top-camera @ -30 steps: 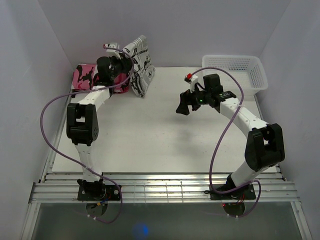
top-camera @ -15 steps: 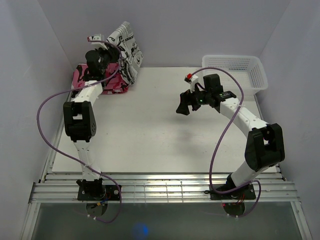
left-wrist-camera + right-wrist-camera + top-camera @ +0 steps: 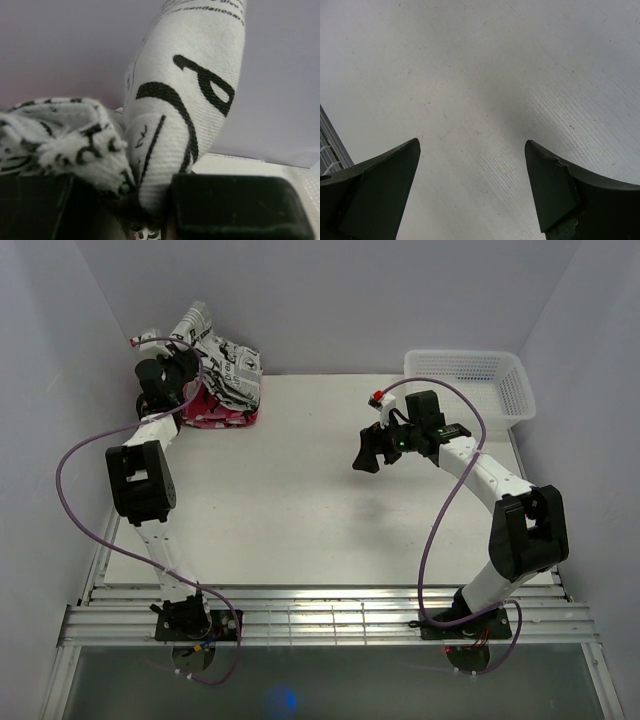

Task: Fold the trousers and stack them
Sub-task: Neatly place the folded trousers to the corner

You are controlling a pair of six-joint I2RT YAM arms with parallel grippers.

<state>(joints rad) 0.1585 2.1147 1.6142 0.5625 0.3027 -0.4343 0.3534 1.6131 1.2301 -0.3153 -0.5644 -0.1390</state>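
Note:
The folded trousers (image 3: 228,368), white with black newspaper print, hang from my left gripper (image 3: 188,362) at the back left corner, draped over the pink camouflage garment (image 3: 215,412). In the left wrist view the printed cloth (image 3: 185,100) is pinched between the shut jaws, and my left gripper (image 3: 150,200) is shut on it. My right gripper (image 3: 366,452) hovers open and empty above the middle right of the table; in the right wrist view my right gripper (image 3: 472,187) shows only bare table between its fingers.
A white plastic basket (image 3: 470,380) stands at the back right corner. The pink, black and white camouflage garment lies folded at the back left against the wall. The side walls stand close on both sides.
My left gripper has carried the trousers leftward, from beside the pink garment to over it. The right arm has not moved.

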